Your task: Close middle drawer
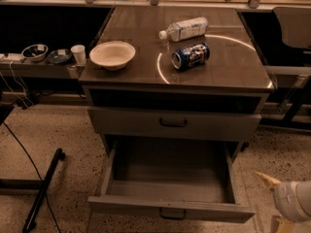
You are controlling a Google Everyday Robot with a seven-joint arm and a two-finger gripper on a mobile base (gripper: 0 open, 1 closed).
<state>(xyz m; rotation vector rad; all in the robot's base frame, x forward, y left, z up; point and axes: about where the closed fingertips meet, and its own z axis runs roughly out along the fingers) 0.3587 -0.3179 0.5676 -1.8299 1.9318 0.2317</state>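
Note:
The middle drawer (170, 208) is pulled far out of the grey cabinet, showing a wide, shallow, empty box with a low flat front and a small dark centre handle (172, 214). Above it the taller-fronted top drawer (173, 124) is shut. My gripper (272, 201) is at the lower right corner of the camera view, just right of the open drawer's front right corner and apart from it. Its two pale fingers (265, 179) are spread open and hold nothing.
On the cabinet top (233, 67) lie a white bowl (112, 55), a plastic bottle (186, 28) and a blue can (190, 55), both on their sides. A side shelf at left holds small bowls (35, 51) and a cup (77, 53). A black pole (43, 191) and cables lie on the floor at left.

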